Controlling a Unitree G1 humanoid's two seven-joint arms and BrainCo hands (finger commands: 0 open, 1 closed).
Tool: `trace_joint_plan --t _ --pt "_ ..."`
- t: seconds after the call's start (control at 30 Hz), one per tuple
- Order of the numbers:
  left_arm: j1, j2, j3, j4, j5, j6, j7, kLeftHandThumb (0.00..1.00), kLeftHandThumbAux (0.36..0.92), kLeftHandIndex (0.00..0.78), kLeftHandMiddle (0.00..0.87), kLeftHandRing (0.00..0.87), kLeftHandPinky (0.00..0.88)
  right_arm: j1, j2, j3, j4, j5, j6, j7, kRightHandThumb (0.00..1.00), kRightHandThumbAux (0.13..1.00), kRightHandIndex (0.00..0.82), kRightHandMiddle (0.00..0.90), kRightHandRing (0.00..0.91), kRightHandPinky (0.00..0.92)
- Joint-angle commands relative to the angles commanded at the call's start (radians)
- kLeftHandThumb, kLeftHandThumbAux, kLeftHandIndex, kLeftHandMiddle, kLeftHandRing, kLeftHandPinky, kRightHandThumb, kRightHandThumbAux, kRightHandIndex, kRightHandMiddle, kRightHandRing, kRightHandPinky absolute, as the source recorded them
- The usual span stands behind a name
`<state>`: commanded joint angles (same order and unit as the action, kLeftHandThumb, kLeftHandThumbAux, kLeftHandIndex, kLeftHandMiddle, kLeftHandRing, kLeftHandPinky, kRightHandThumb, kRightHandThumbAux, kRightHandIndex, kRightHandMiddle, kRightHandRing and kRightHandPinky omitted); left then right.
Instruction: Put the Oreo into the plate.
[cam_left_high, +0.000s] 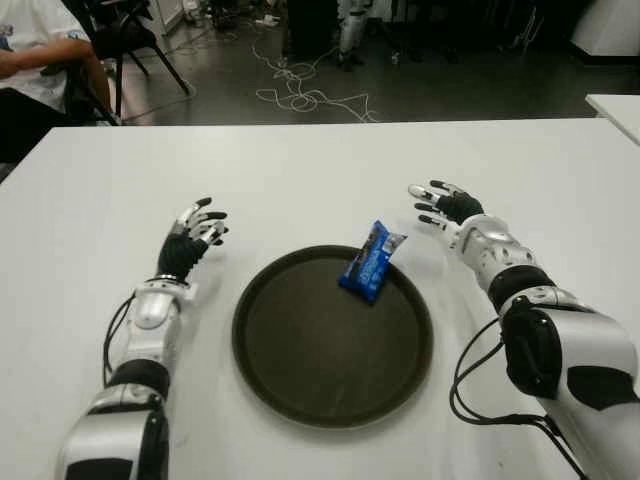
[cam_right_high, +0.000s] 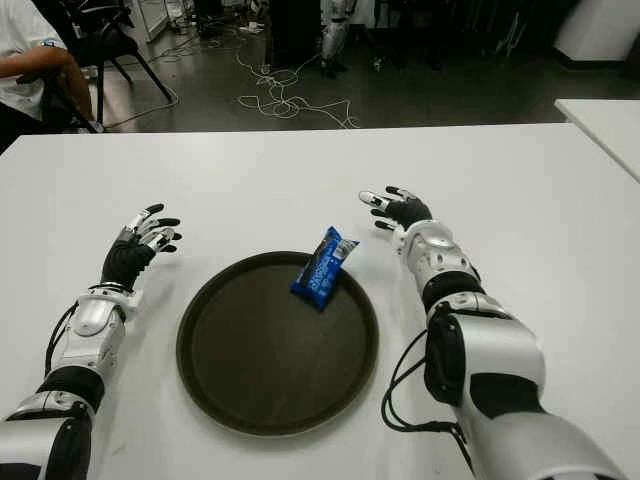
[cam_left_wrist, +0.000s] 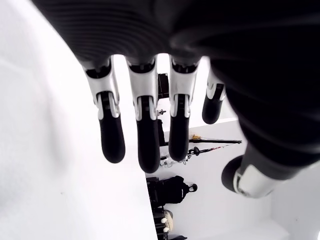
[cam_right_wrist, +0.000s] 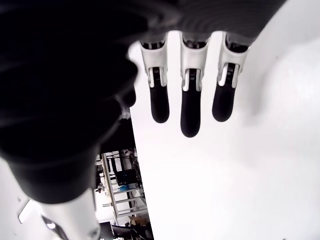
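Note:
A blue Oreo pack (cam_left_high: 371, 261) lies tilted on the far right rim of the round dark plate (cam_left_high: 300, 380), partly inside it. My right hand (cam_left_high: 440, 207) is to the right of the pack, a short gap away, fingers spread and holding nothing. Its wrist view shows straight fingers (cam_right_wrist: 191, 105) over bare table. My left hand (cam_left_high: 196, 228) is to the left of the plate, open and empty, with extended fingers (cam_left_wrist: 148, 135) in its wrist view.
The white table (cam_left_high: 300, 170) stretches around the plate. A person's arm (cam_left_high: 40, 62) and a chair (cam_left_high: 125, 40) show at the far left beyond the table. Cables (cam_left_high: 300, 90) lie on the floor. A second table corner (cam_left_high: 615, 108) is at the far right.

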<state>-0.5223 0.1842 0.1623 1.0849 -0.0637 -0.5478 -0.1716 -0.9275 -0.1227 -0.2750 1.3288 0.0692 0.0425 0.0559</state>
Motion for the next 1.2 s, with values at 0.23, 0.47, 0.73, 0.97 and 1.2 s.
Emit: trace_joint_plan --t 0.23,0.47,0.73,0.97,1.2 --pt "0.0 0.0 0.003 -0.004 -0.004 0.011 -0.004 0.287 0.64 0.148 0.304 0.337 0.379 0.007 0.007 0.029 0.002 -0.027 -0.014 -0.024 0.0 0.838 0.206 0.29 0.335 0.395" --pt "0.004 0.004 -0.001 -0.009 0.004 0.011 0.002 0.27 0.624 0.141 0.293 0.324 0.359 0.015 0.011 0.051 0.003 -0.046 -0.028 -0.019 0.0 0.846 0.202 0.298 0.34 0.392" --pt "0.004 0.004 0.001 -0.01 0.001 0.009 -0.004 0.279 0.625 0.151 0.302 0.331 0.368 0.021 0.012 0.066 0.002 -0.055 -0.047 -0.013 0.0 0.838 0.187 0.288 0.33 0.387" --pt "0.004 0.003 0.005 -0.01 -0.004 0.01 -0.013 0.272 0.632 0.158 0.304 0.336 0.373 0.028 0.017 0.066 0.003 -0.055 -0.061 -0.015 0.0 0.833 0.189 0.295 0.337 0.389" --pt "0.005 0.001 0.009 -0.013 -0.008 0.015 -0.02 0.267 0.638 0.155 0.3 0.336 0.375 0.03 0.02 0.066 0.003 -0.057 -0.067 -0.019 0.0 0.831 0.186 0.294 0.341 0.392"
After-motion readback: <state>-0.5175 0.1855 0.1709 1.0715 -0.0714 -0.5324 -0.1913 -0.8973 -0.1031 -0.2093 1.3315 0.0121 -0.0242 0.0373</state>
